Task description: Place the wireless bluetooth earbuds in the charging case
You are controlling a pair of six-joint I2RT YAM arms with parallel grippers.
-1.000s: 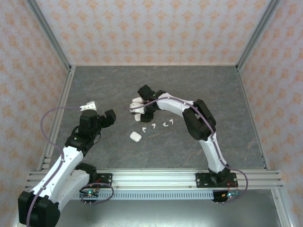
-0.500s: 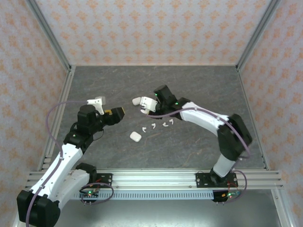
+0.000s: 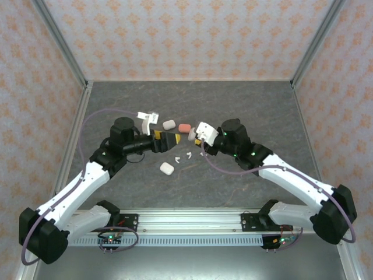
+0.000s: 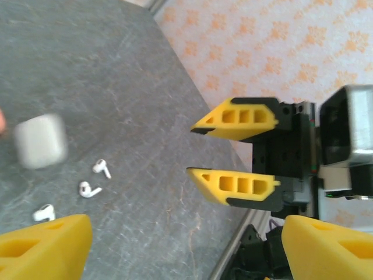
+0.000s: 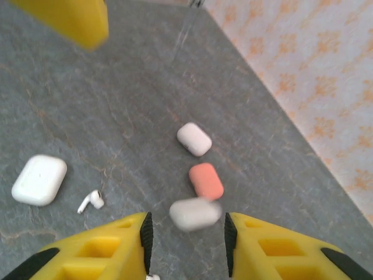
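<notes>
Top view: L arm stretches from lower left to centre, left gripper (image 3: 169,140) spread wide, empty. R arm lies low from lower right, right gripper (image 3: 195,137) facing it. Earbuds (image 3: 188,155) on table (image 3: 116,105) just below both.
L wrist: right gripper (image 4: 192,149) part-open, nothing btwn.
R wrist: blurred white charging case (image 5: 195,213) at bottom centre, coral case (image 5: 206,181) above.

Wht earbuds (image 4: 88,189) lie loose nr closed case (image 5: 39,179).
</notes>
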